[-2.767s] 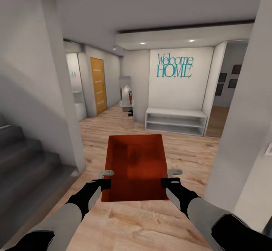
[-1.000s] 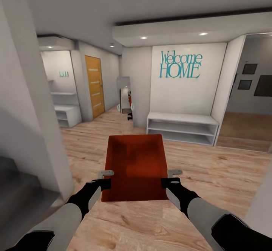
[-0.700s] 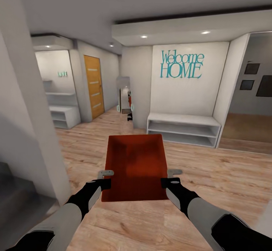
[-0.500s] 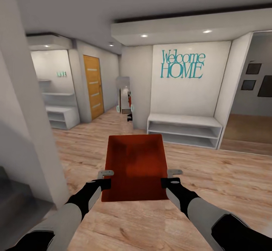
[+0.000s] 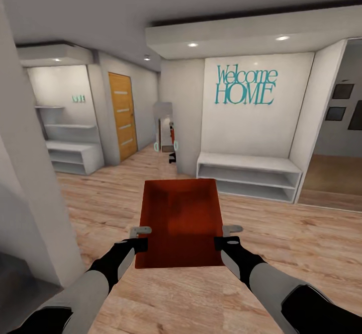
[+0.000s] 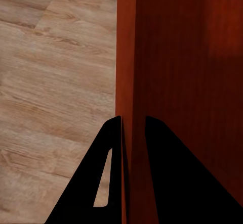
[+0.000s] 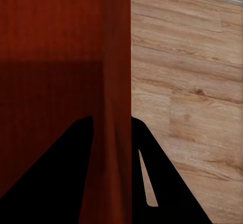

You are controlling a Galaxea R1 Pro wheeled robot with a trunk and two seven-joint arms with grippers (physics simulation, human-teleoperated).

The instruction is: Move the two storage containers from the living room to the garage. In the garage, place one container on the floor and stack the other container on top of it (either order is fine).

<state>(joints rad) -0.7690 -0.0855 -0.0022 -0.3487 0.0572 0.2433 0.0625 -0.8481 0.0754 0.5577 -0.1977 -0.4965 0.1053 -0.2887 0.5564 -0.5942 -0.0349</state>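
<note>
Forward the camera has rolled; between the left end effector (image 5: 141,237) and the right end effector (image 5: 225,235), each clamped on a wall, hangs the orange-red ribbed open-top bin (image 5: 180,218). Keep it level, drive slowly.

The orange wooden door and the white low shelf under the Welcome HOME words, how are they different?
The orange wooden door stands tall and narrow, while the white low shelf lies long and low. The door is warm orange with pale stripes; the shelf is plain white. The door is a flat panel; the shelf has an open compartment. Both rise from the light wood-plank floor.
</note>
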